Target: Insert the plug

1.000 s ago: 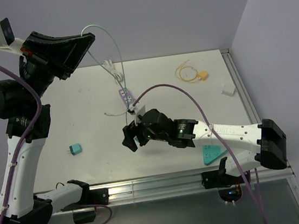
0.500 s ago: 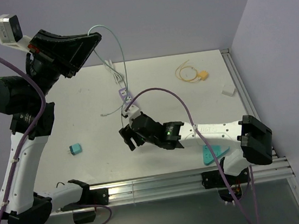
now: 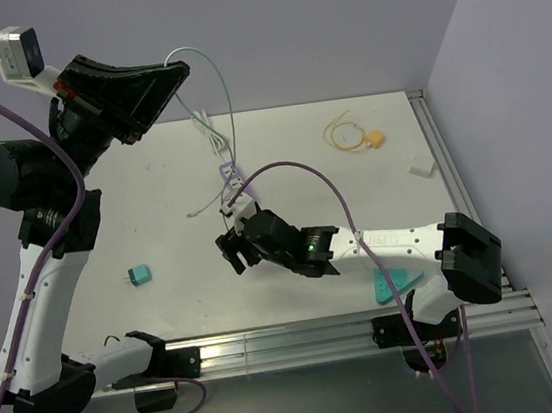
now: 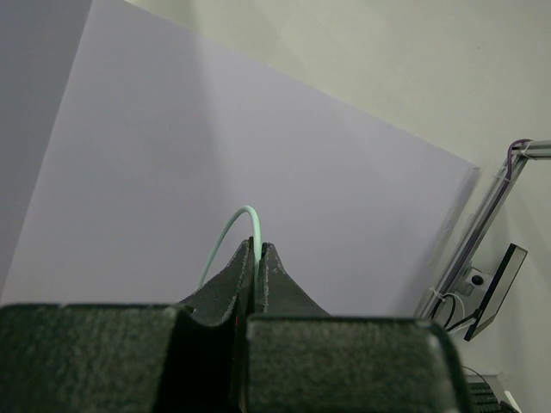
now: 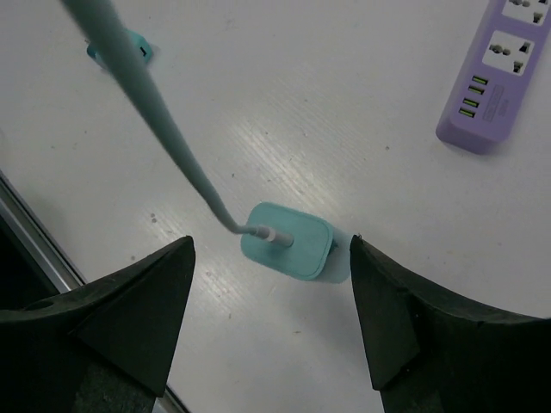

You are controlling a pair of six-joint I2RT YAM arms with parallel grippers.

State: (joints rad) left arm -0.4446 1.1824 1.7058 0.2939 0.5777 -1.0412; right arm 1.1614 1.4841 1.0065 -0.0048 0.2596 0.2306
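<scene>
The plug [image 3: 376, 138] lies with its yellow cable [image 3: 343, 134] near the far right corner of the table [image 3: 155, 201], well apart from both arms. A purple power strip [image 5: 495, 82] sits mid-table, partly hidden from above. The right gripper [image 5: 269, 245] hangs low, jaws wide apart, one each side of a teal block [image 5: 301, 254], holding nothing. The left gripper [image 4: 256, 258], raised high, pinches a thin green cable [image 4: 248, 208].

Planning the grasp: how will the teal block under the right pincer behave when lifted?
Likely rigid and light: the teal block is small and boxy. Its thin cable leads upward and may tug or swing it.
</scene>
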